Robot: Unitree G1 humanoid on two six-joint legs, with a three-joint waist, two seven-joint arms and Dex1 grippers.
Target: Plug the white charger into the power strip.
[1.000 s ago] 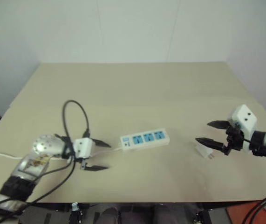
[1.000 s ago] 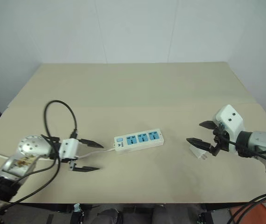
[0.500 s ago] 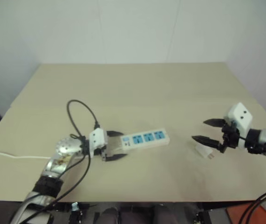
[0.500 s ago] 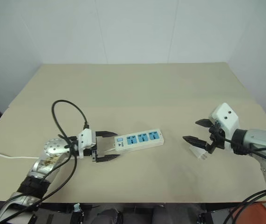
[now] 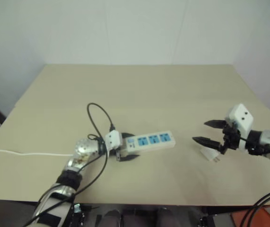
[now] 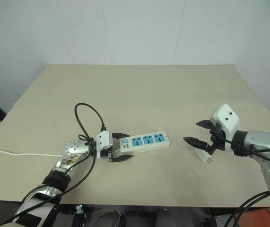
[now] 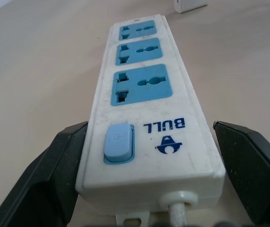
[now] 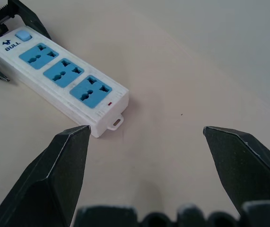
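Note:
The power strip [image 5: 152, 141] lies flat near the middle of the table, its three blue sockets facing up and its switch end towards my left arm. My left gripper [image 5: 126, 147] is open, with one black finger on each side of that switch end [image 7: 119, 143]. The far finger sits close against the strip's side, while the other stands a little apart from it. The white charger [image 5: 209, 154] lies on the table to the right of the strip. My right gripper [image 5: 200, 132] hovers open well above the table near the charger and holds nothing.
A thin white cord [image 5: 26, 152] runs from the strip's switch end to the table's left edge. A black cable loop [image 5: 98, 116] arches over my left wrist. The beige table [image 5: 139, 90] stretches back to a white wall.
My left gripper has moved right along the table until its open fingers straddle the strip's switch end. My right gripper has stayed near the charger. The camera view has shifted slightly.

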